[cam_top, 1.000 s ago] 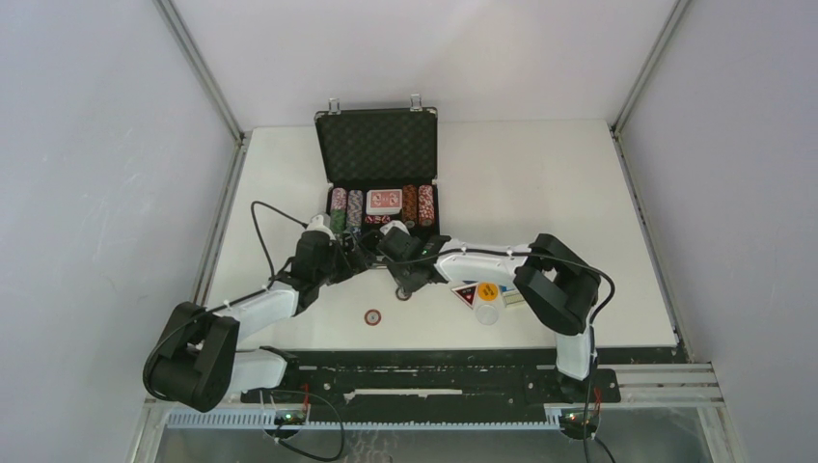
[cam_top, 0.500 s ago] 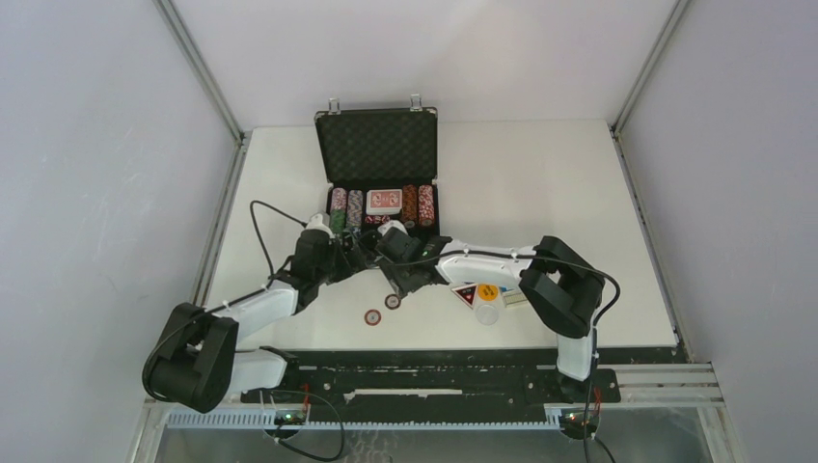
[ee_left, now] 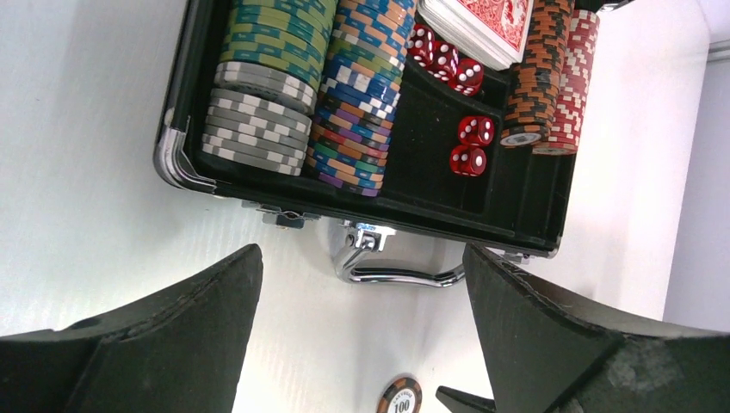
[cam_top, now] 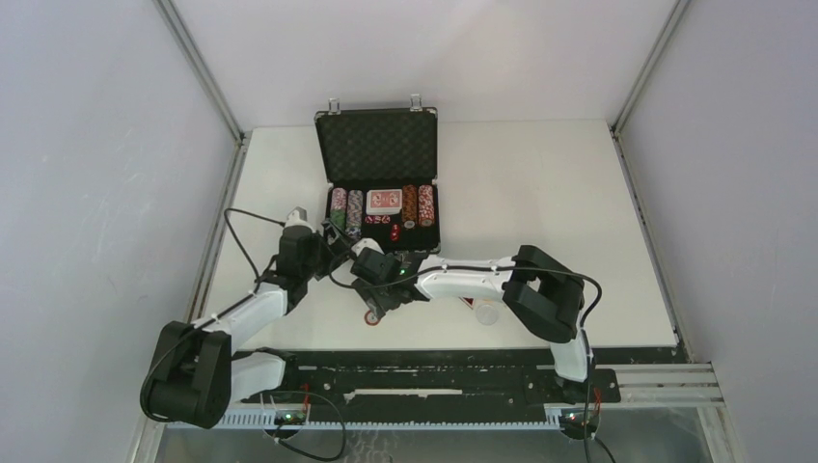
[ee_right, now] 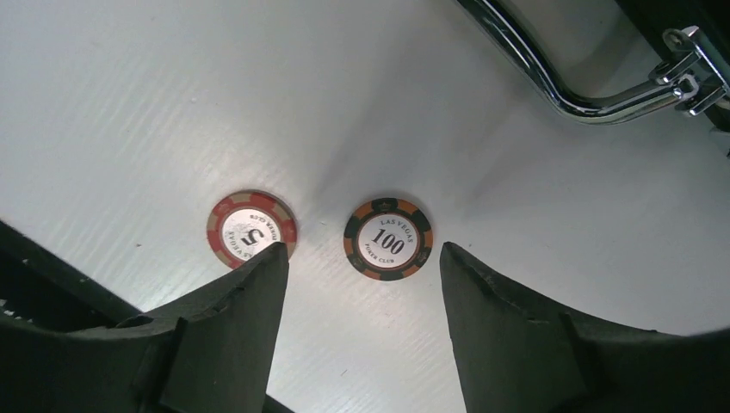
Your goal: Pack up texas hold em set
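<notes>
Btwn right fingers [ee_right: 516,335], spread apart, lies 100 chip [ee_right: 388,238]; left fingers [ee_left: 172,344] apart too.

We see the open case [cam_top: 377,145] on the table [cam_top: 540,193], left arm [cam_top: 259,305] and right arm [cam_top: 463,280] meeting near a chip [cam_top: 370,317]

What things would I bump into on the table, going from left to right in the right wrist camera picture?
Red chip marked 5 → orange and black chip marked 100 → shiny metal handle.
</notes>
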`<state>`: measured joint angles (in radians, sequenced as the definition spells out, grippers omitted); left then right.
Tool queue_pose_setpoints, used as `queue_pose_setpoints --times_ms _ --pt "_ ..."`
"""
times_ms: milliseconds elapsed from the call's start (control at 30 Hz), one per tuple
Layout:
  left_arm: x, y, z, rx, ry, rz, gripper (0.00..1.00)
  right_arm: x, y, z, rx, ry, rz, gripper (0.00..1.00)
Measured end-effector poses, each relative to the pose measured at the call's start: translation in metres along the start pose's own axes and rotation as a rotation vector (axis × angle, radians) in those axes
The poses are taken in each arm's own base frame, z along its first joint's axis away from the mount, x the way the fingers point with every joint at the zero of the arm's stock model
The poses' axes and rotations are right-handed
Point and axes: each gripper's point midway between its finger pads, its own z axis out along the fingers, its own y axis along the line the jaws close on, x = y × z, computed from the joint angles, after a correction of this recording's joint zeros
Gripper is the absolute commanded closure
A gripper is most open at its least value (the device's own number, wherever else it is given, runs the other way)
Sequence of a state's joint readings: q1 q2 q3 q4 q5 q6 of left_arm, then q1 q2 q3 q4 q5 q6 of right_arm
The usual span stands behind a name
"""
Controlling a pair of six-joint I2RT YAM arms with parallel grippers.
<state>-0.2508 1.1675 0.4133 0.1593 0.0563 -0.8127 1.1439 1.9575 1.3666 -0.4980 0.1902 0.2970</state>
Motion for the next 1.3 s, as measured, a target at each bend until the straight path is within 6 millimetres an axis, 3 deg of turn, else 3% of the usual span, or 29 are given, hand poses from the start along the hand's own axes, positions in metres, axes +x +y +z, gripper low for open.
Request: queue_pose_setpoints --times_ms 233,500,867,1300 --pt "-0.001 0.001 -0.001 0.002 0.002 -0.01 0.09 0.01 -0.009 0.013 0.035 0.04 0.016 0.27" --pt "-0.002 -0.002 -0.001 0.015 0.004 -0.019 0.09 0.011 -0.012 0.014 0.039 0.044 0.028 0.42" --pt "-0.003 -0.003 -0.001 0.022 0.001 -0.02 0.09 0.01 -0.015 0.014 0.057 0.04 0.031 0.52" --pt "-0.006 -0.002 -0.001 0.024 -0.007 -0.025 0.09 0.006 -0.021 0.013 0.067 0.031 0.043 0.54"
